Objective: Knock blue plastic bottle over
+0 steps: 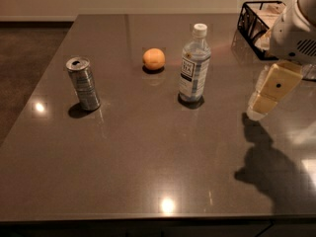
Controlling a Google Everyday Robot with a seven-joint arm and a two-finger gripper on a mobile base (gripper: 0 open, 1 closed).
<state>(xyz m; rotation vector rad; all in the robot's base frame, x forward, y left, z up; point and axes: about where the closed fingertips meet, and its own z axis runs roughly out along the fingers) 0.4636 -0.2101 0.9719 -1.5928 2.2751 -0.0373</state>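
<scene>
The blue plastic bottle (pixel 193 65) stands upright near the middle of the dark table (pixel 148 152). It is clear and bluish with a white cap and a striped label with a dark panel. My gripper (pixel 264 100) hangs at the right side of the view, cream-coloured, pointing down-left above the table. It is well to the right of the bottle and not touching it.
A silver drink can (pixel 84 84) stands at the left. An orange (pixel 153 59) lies behind and left of the bottle. A black wire basket (pixel 254 19) sits at the back right corner. The arm's shadow (pixel 266 162) falls on the table's right front.
</scene>
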